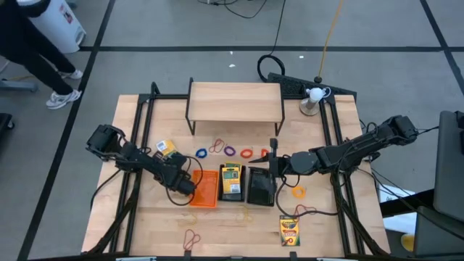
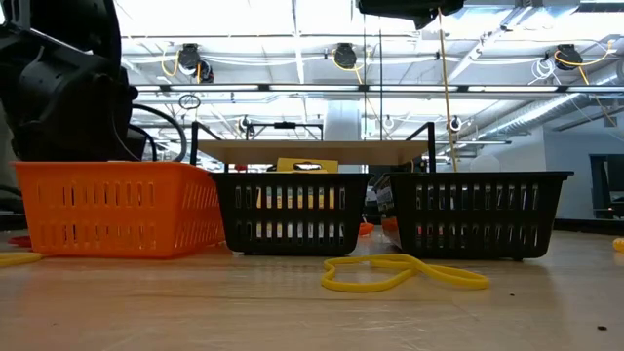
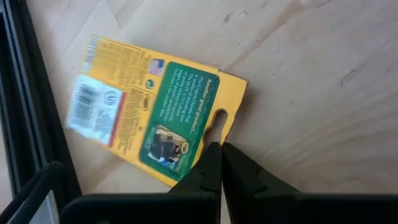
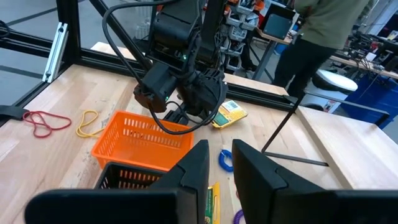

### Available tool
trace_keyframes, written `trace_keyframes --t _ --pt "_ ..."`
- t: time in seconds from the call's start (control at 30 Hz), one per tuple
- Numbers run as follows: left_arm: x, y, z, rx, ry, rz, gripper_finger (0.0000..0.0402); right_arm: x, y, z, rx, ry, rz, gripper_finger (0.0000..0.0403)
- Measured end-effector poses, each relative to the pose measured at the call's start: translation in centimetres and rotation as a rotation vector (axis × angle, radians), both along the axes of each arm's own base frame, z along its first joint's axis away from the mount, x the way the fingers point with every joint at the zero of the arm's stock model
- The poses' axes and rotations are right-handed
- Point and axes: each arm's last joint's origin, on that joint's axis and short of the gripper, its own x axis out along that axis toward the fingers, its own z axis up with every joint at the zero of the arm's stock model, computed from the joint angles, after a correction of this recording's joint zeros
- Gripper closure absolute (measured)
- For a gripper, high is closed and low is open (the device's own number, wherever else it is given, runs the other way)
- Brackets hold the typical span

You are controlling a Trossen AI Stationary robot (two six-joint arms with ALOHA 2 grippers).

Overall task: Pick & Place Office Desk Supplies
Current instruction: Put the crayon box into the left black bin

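Observation:
A yellow-and-green crayon box (image 3: 149, 112) lies flat on the wood, barcode side up, at the table's left by the dark frame rail (image 3: 18, 93). My left gripper (image 3: 219, 148) is shut at the box's hang tab; the right wrist view shows that gripper (image 4: 210, 107) next to the box (image 4: 229, 114). An orange tray (image 1: 205, 190) and two black trays (image 1: 230, 183) (image 1: 259, 185) stand side by side mid-table. The middle one holds a crayon box. My right gripper (image 4: 221, 165) hovers open above the right black tray, touching nothing. My left gripper has its fingertips closed on the outer edge of the yellow hang tab (image 3: 231, 106), beside the hook-shaped hole. One finger (image 3: 205, 165) overlaps the tab, the other lies over bare wood. The fingers slant down at it. The box rests flat on the table.
Rubber bands lie scattered: blue (image 1: 201, 154), purple (image 1: 230, 151), orange (image 1: 298, 191), red (image 1: 191, 238), yellow (image 2: 400, 273). Another crayon box (image 1: 289, 230) lies near the front right. A wooden riser (image 1: 234, 100) stands at the back. A person (image 4: 329, 25) stands beyond the table.

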Motion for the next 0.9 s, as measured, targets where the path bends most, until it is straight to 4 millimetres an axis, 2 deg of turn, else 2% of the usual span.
trace_keyframes --t 0.2,0.5,0.7,0.9 --pt "1.1 -0.4 2.3 0.048 0.047 -0.007 0.0401 0.0 0.0 0.0 -0.013 0.000 0.003 0.0344" --pt "2.7 -1.3 8.2 0.203 0.095 -0.049 0.0401 0.0 0.0 0.0 -0.013 0.000 0.003 0.0344" --pt "3.4 -1.6 11.2 0.216 -0.013 -0.115 0.0401 0.0 0.0 0.0 -0.013 0.000 0.003 0.0344" --pt "3.7 -1.6 12.8 0.253 -0.096 -0.146 0.0401 0.0 0.0 0.0 -0.016 0.001 0.004 0.0344"
